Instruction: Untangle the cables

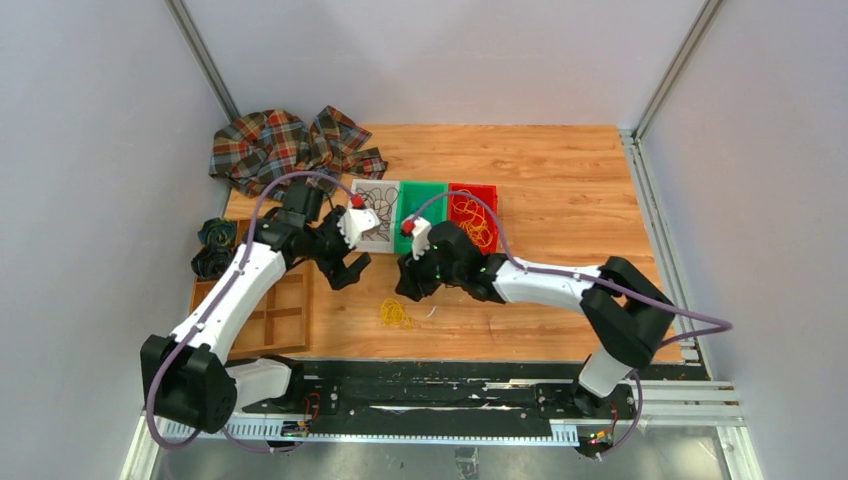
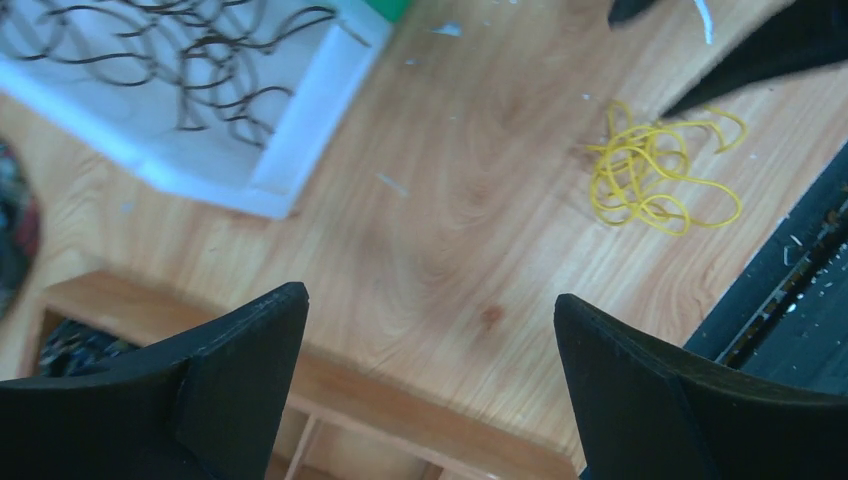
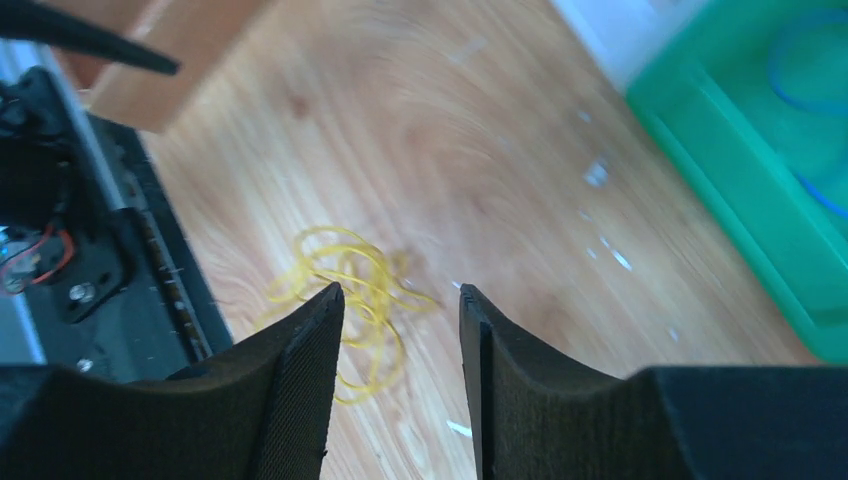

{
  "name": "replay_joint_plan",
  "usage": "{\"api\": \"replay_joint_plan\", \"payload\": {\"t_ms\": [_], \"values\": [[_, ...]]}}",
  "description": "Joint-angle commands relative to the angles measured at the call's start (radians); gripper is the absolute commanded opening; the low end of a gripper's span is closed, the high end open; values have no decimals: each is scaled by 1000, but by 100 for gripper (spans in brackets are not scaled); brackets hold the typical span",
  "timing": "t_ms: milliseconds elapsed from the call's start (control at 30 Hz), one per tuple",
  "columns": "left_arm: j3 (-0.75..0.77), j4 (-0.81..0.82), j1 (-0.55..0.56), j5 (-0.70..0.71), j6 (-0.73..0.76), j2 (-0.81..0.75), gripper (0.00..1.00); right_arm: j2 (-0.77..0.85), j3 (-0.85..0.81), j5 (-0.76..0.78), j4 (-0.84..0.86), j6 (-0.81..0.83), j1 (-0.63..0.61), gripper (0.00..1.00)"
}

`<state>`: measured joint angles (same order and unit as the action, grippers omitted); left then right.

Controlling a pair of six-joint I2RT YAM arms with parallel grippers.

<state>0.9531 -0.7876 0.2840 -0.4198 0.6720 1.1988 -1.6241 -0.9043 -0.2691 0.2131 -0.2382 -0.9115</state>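
A small bunch of thin yellow cables (image 1: 395, 313) lies loose on the wooden table near its front edge; it also shows in the left wrist view (image 2: 655, 180) and the right wrist view (image 3: 350, 290). My left gripper (image 1: 352, 272) is open and empty, above the table left of the bunch. My right gripper (image 1: 408, 288) is open and empty, just above and right of the bunch. Black strands lie in the white tray (image 1: 362, 188), blue strands in the green tray (image 1: 437, 190), yellow strands in the red tray (image 1: 487, 192).
A wooden compartment box (image 1: 262, 318) sits at the front left. Two dark coiled bundles (image 1: 214, 247) lie at the left edge. A plaid cloth (image 1: 290, 145) lies at the back left. A black rail (image 1: 430, 385) runs along the table's front.
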Motion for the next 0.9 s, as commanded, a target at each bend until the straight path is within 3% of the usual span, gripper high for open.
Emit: {"api": "replay_joint_plan", "payload": {"t_ms": [0,133,300,533,767,867], "values": [[66,-70,-57,-28,28,-58,98,-87,-95,-181,21,58,-30,47],[105,-124,-82,-50,10,-86,98,-173,-141,-240,17,54,-49,48],[155,-167,-85,-68,6,-125,98,-217,-151,-208,-24,67,-76,46],[181,-196,-85,-99,13,-175,98,-191,-127,-178,-22,68,-76,28],[159,-202,-85,-152,18,-185,98,-70,-87,-183,-4,45,-68,2],[148,-201,-85,-190,7,-183,99,-37,-71,-199,13,28,-63,1]]}}
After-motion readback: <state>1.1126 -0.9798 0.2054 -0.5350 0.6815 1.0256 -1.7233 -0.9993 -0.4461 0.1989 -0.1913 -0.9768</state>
